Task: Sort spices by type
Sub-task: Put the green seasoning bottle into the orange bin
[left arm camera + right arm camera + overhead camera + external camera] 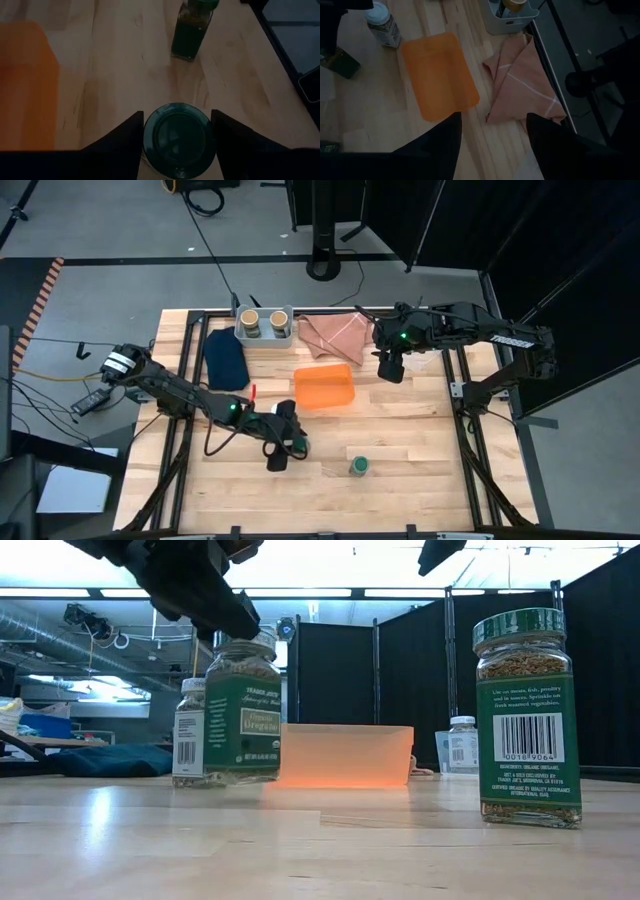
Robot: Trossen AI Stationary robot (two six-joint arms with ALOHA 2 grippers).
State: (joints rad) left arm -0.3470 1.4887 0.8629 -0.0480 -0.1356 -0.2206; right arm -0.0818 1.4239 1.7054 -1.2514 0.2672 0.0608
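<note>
My left gripper (280,458) is shut on a green-capped spice jar (243,710) at the table's near middle. A second green-capped jar (359,467) stands on its base to the right of it. One white-capped jar (382,22) stands near the orange tray (325,387), and another (462,745) is farther back on the right. Two tan-capped jars (263,322) sit in the grey bin (240,337) at the far edge. My right gripper (390,367) hangs open above the table, right of the tray, with nothing between its fingers. My left gripper pinches the jar at its green cap (150,135) between the two fingers, one on each side. The fingers (235,615) slant down from the table's left. The jar stays upright; whether its base rests on the wood or hangs just above it, I cannot tell.
A pink cloth (335,335) lies beside the bin at the far edge, and a dark blue cloth (225,358) lies at the far left. Bare wood stretches along the near edge and on the right half of the table.
</note>
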